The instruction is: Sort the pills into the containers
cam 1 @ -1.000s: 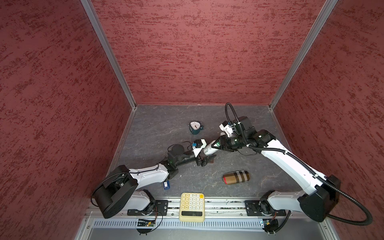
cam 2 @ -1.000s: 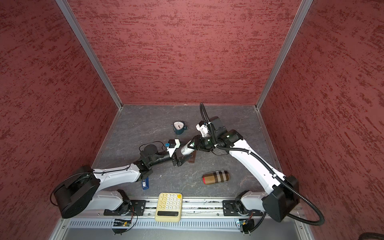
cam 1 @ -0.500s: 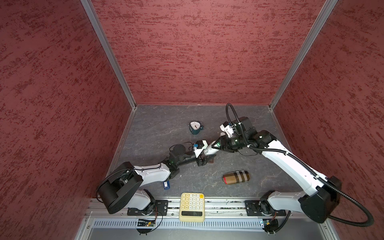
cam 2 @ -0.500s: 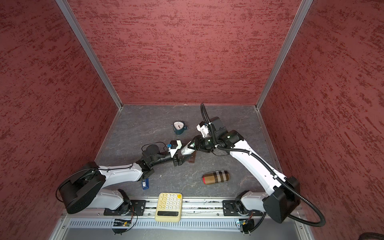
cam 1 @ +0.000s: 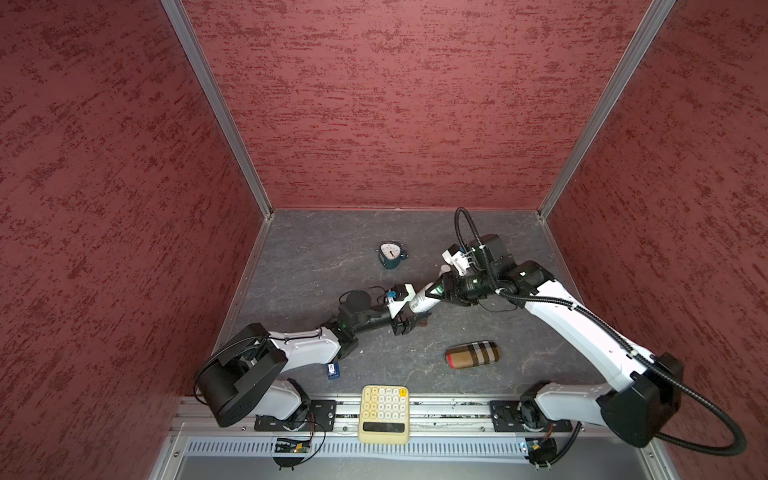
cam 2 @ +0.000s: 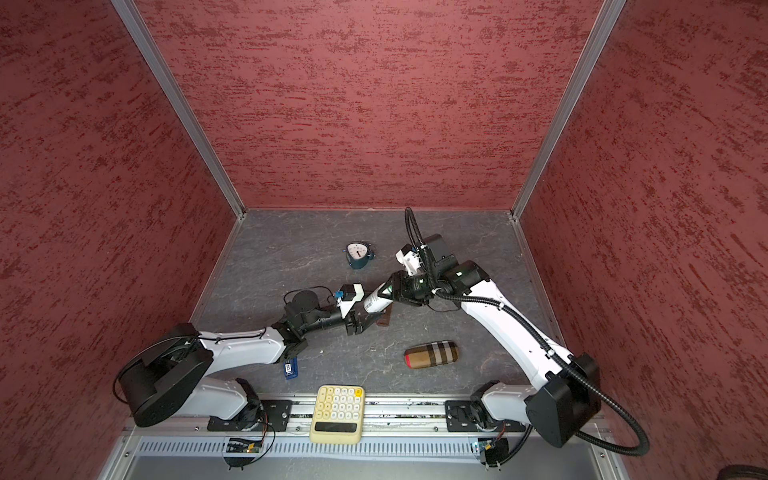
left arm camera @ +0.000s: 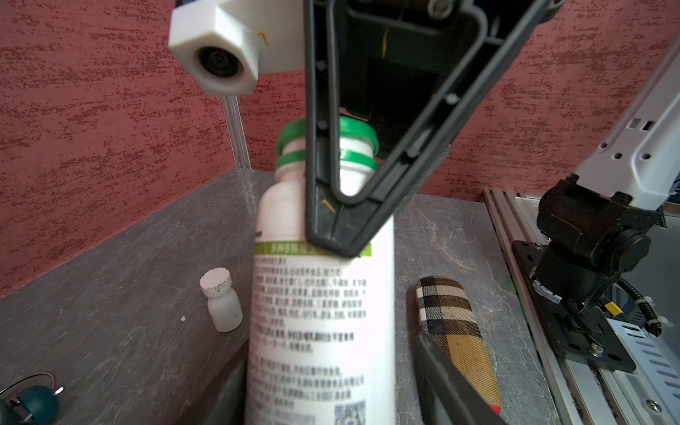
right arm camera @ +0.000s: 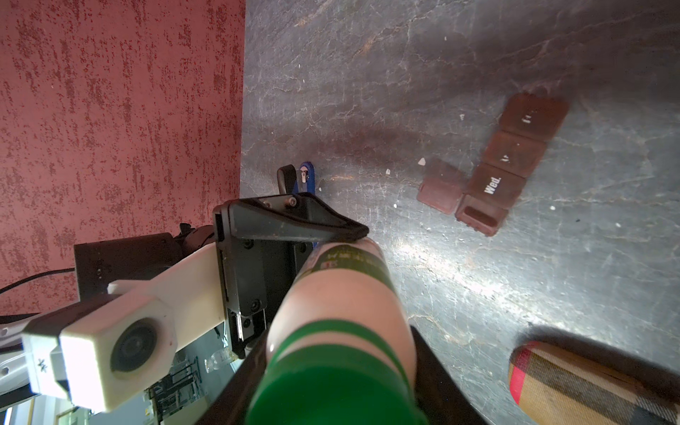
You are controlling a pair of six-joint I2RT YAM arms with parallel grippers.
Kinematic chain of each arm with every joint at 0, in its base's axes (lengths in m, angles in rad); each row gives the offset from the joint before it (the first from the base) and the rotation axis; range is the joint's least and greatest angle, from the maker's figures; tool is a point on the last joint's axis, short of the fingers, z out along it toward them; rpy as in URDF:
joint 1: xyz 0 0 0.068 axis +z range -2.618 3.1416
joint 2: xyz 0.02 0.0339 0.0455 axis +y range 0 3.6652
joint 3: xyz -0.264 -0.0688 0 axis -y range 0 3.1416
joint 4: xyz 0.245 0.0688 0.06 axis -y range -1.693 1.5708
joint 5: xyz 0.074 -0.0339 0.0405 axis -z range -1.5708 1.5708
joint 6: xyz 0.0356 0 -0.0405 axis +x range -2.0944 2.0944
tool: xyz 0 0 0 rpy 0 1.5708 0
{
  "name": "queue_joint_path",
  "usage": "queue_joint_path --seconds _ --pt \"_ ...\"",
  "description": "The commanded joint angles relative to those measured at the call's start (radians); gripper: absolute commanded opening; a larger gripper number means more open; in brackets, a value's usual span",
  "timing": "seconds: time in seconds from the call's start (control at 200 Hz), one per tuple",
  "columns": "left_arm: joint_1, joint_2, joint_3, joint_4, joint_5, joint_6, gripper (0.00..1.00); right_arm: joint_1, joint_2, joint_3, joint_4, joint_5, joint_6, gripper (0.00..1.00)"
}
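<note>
Right claw [cam 1: 437, 290] is clamped on the white bottle [left arm camera: 320, 312] at its green-cap end; left claw [cam 1: 409, 323] sits round the base, can't tell if it's squeezing. Brown container strip [right arm camera: 509, 162] lies near the middle of the table [cam 1: 316, 257], just beside the left claw, one end lid flipped open

white "wed." on one lid of brown pill strip [right arm camera: 511, 162]; white bottle [left arm camera: 320, 312] print too blurred to read.
</note>
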Motion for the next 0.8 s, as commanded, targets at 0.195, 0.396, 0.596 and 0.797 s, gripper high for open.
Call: queue_joint_path --seconds 0.195,0.396,0.596,0.797 --pt "0.004 0.004 0.009 -0.006 0.045 0.024 0.62 -0.015 -0.019 -0.008 0.052 -0.035 0.010 0.34" --pt "0.004 0.019 0.022 0.004 0.044 0.017 0.54 -0.014 -0.019 -0.021 0.064 -0.043 0.012 0.34" --pt "0.007 0.023 0.033 -0.010 0.036 0.021 0.32 -0.014 -0.037 -0.022 0.083 -0.038 0.011 0.52" --pt "0.010 0.024 0.033 -0.018 0.031 0.029 0.25 -0.018 -0.055 0.017 0.042 0.016 -0.019 0.63"
